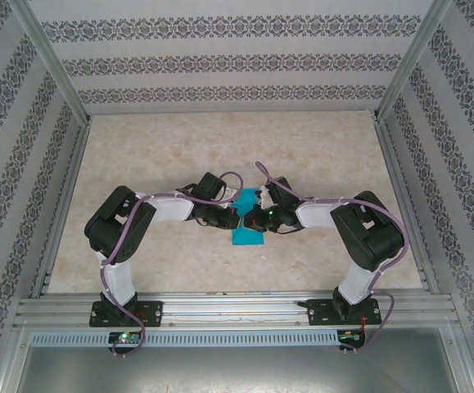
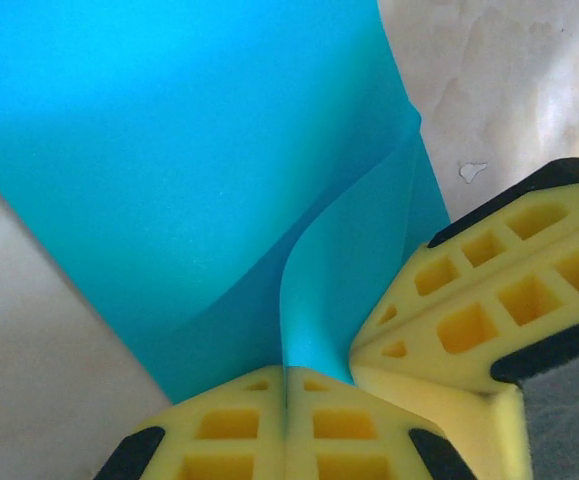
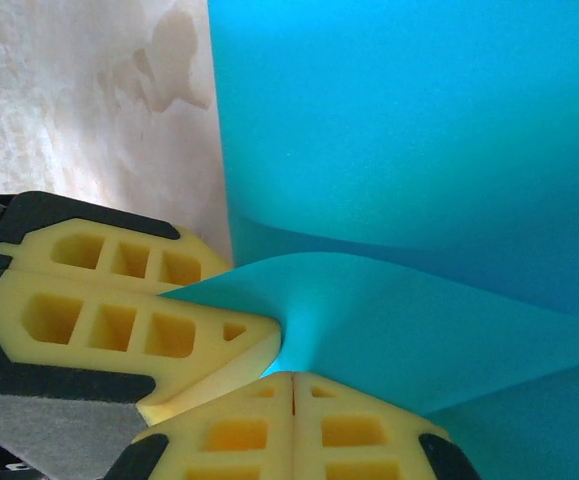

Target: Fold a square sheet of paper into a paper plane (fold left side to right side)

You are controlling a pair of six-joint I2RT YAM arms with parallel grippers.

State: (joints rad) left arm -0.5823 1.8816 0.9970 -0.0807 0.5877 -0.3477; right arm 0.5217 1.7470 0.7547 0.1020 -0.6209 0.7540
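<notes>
While both arms bend inward over the pale marbled worktop (image 1: 155, 155), the left gripper (image 1: 225, 215) and right gripper (image 1: 258, 218) meet tip to tip near its middle, directly above the square sheet of paper (image 1: 246, 237), whose turquoise shows on the near and far sides of them. Seen from the left wrist, the left gripper (image 2: 287, 375) has its yellow foam fingers (image 2: 229, 425) pressed together, and a raised flap of the paper (image 2: 169, 150) curves down into the seam between them, so it is closed on the sheet. The right gripper (image 2: 367, 352) sits just beside it, touching the same flap. From the right wrist, the right gripper (image 3: 292, 378) is likewise clamped on the lifted fold, while the paper's edge runs between the left gripper's closed tips (image 3: 269, 335). Most of the sheet (image 3: 419, 120) lies flat on the worktop beyond the pinch.
</notes>
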